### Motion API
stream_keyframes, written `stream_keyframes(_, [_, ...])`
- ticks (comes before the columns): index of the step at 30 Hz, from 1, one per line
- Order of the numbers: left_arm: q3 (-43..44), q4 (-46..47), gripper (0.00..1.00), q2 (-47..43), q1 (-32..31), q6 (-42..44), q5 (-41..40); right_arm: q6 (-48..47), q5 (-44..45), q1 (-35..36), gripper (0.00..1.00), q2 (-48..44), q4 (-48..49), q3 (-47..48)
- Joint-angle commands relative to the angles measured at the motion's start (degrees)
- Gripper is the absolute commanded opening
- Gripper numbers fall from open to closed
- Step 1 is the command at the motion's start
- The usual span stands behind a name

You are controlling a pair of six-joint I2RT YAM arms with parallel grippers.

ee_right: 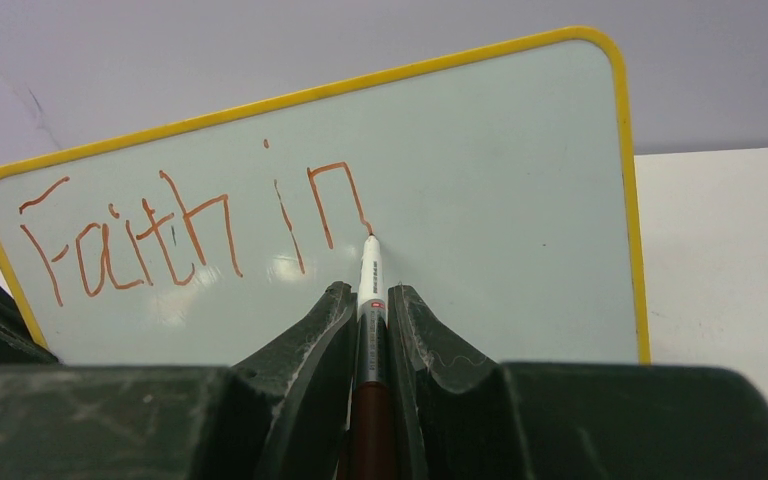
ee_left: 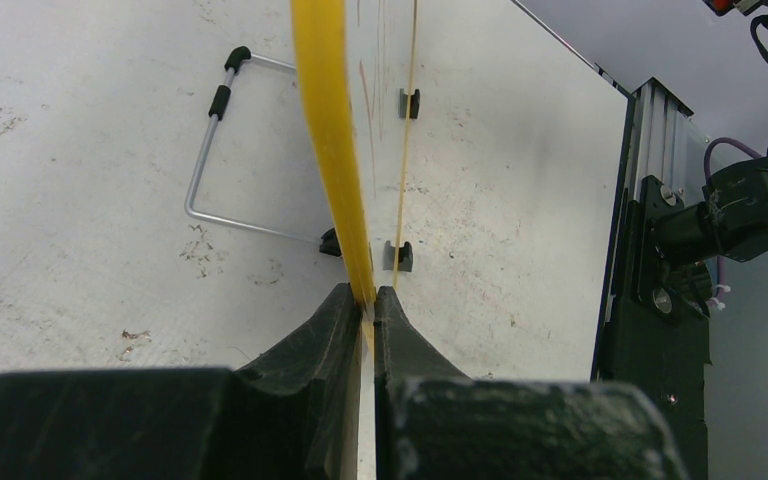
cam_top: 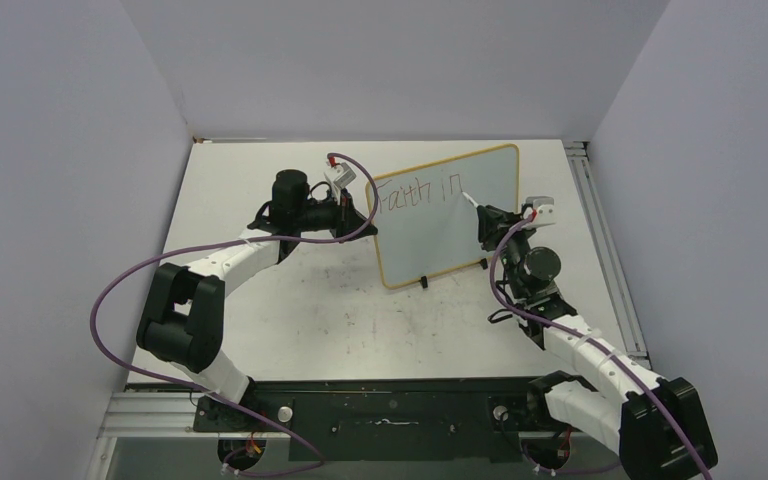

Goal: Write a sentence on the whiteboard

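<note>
The whiteboard (cam_top: 460, 225) stands upright mid-table, white with a yellow frame (ee_right: 360, 85). My left gripper (cam_top: 368, 222) is shut on its left edge; in the left wrist view the fingers (ee_left: 335, 320) pinch the yellow frame (ee_left: 332, 130) edge-on. My right gripper (cam_top: 482, 222) is shut on a marker (ee_right: 370, 290) with a white tip end and brown barrel. Its tip touches the board at the foot of the last "n". The sentence (ee_right: 195, 225) reads "Faith in" in reddish-brown letters along the board's top (cam_top: 418, 192).
A bent wire stand (ee_left: 215, 150) with black ends lies on the table behind the board. Two small black feet (ee_left: 397, 255) hold the board's lower edge. Aluminium rails (cam_top: 600, 240) run along the table's right side. Purple cables (cam_top: 140, 280) loop from both arms.
</note>
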Motion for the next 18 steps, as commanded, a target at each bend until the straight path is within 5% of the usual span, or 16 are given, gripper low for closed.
stream_keyframes(1, [2.28,-0.08,0.0,-0.14,0.05,0.51,1.53,0.31,0.91,-0.47,0.05,-1.72,-0.35,-1.44])
stream_keyframes(18, [2.7,-0.68,0.0,0.04,0.03,0.86,1.53,-3.23,3.88,-0.63,0.05,-9.15,-7.67,5.4])
